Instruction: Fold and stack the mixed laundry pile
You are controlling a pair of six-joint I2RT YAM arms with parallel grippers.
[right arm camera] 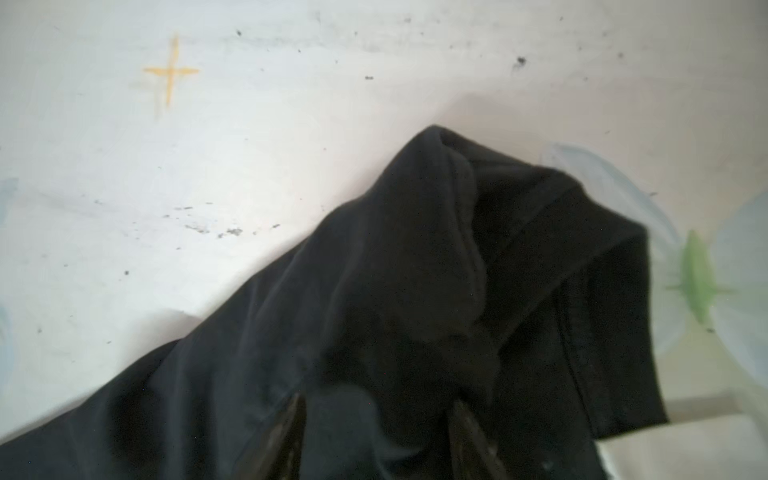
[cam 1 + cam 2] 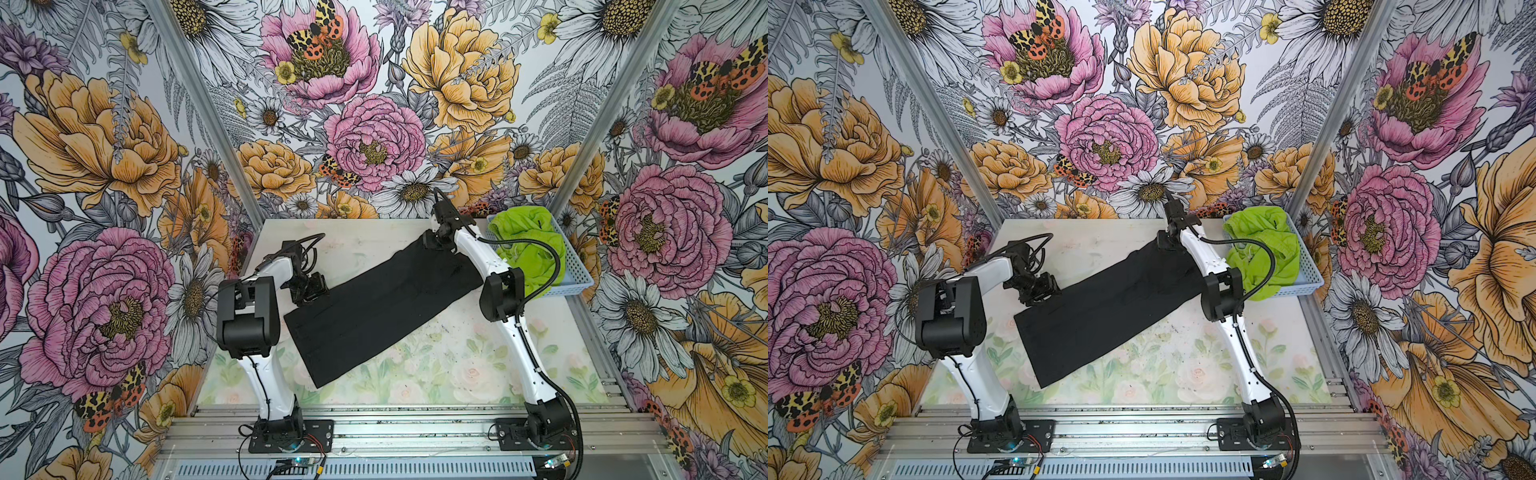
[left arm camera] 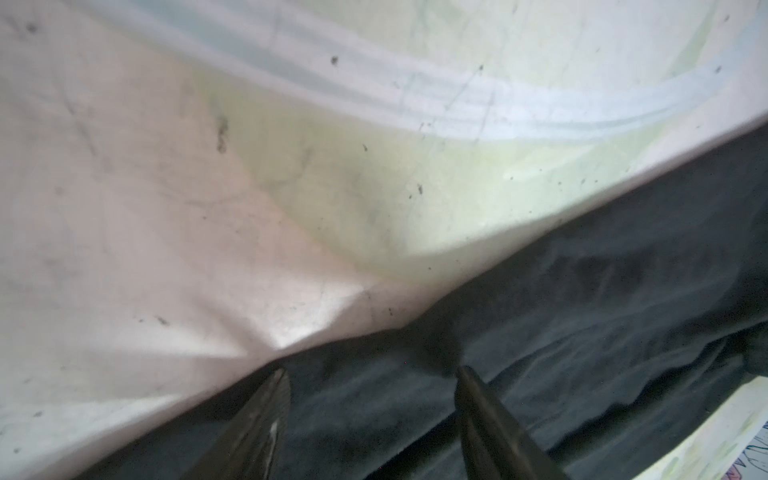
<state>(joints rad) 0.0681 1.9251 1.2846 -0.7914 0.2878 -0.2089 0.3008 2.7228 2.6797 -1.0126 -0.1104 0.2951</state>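
The black T-shirt (image 2: 374, 307) looks soft and limp, best pinched at its end corners; the left pincer (image 3: 372, 372) stands released over its edge, the right pincer (image 1: 377, 402) I cannot tell.

place: robot lab cell
walls: floral printed panels (image 2: 104, 166), aluminium posts (image 2: 201, 104)
base: slotted rails (image 2: 395, 428), two bolted arms (image 2: 270, 382), exposed wiring (image 2: 286, 465)
table: faded floral mat (image 2: 436, 365)

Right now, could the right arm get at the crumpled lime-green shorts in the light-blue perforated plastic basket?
Probably yes. The right gripper is at the far end of the black T-shirt, beside the basket; the shorts lie heaped, uncovered. Only the arm's own cable loops over them.
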